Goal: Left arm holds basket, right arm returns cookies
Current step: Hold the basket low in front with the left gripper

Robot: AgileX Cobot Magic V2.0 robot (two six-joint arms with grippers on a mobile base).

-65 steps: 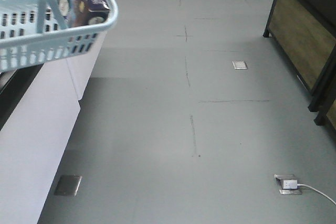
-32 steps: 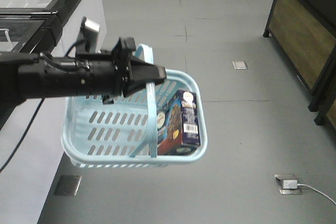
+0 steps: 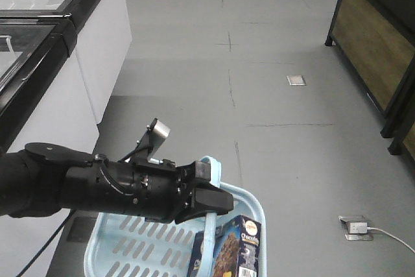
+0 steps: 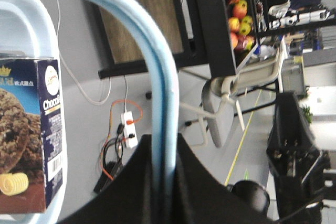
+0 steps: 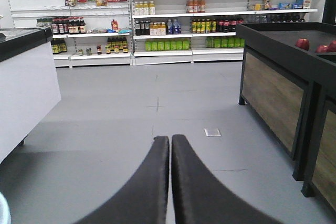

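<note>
My left arm (image 3: 84,186) reaches in from the lower left of the front view. Its gripper (image 3: 217,202) is shut on the thin handle (image 3: 211,225) of the light blue basket (image 3: 256,205), which hangs low at the frame's bottom edge. The navy cookies box (image 3: 238,251) stands upright inside the basket at its right end. In the left wrist view the handle (image 4: 163,103) runs between the left gripper's (image 4: 164,139) closed jaws, and the cookies (image 4: 29,129) show at the left. My right gripper (image 5: 170,139) is shut on nothing and points across the floor; the front view does not show it.
A white freezer cabinet (image 3: 84,50) with a glass top lines the left side. A dark wooden stand (image 3: 376,50) flanks the right. A floor socket with a white cable (image 3: 355,227) sits at lower right. Stocked shelves (image 5: 178,14) line the far wall.
The basket with the cookies has come down from the upper left to low centre, and the left arm holding it has come into view and dropped with it.
</note>
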